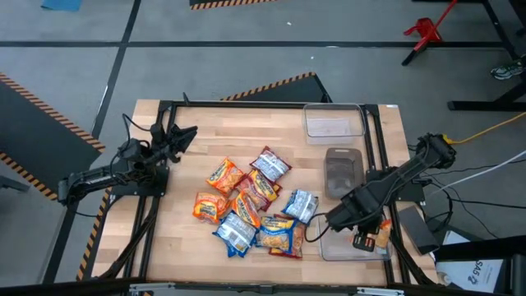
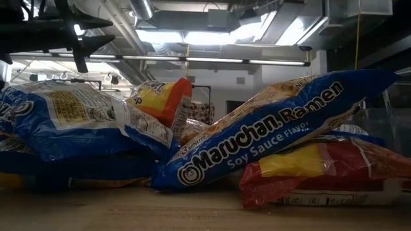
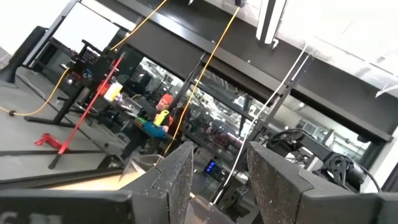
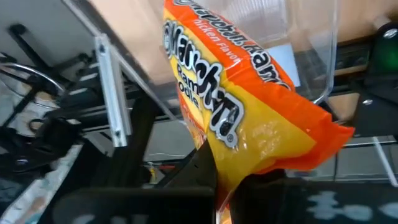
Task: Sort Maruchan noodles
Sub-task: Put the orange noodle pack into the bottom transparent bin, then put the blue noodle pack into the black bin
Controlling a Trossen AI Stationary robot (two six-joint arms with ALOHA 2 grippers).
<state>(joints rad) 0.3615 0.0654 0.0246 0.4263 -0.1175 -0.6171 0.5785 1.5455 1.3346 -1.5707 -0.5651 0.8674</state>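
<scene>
Orange and yellow crinkly plastic is filling the right wrist view, where the right claw [image 4: 217,186] is pinching shut on an orange Maruchan packet [image 4: 249,106] that is sticking up from between its dark fingers. From above, that right claw [image 1: 362,238] is hanging over the nearest clear bin [image 1: 349,251] at the right edge of the wooden bench [image 1: 189,131], with a bit of the orange packet [image 1: 383,233] showing beside it. Two more clear bins [image 1: 333,121] are lying farther back along the same side. The remaining noodle packets [image 1: 251,201] are lying in a loose heap near the middle of the bench, orange, blue and dark red ones overlapping each other. At bench height, a blue soy sauce packet [image 2: 270,131] is leaning across a red and yellow one [image 2: 321,167]. The left claw [image 1: 182,136] is hovering over the left part of the bench, well apart from the heap, its fingers [image 3: 177,180] standing partly open and gripping nothing.
</scene>
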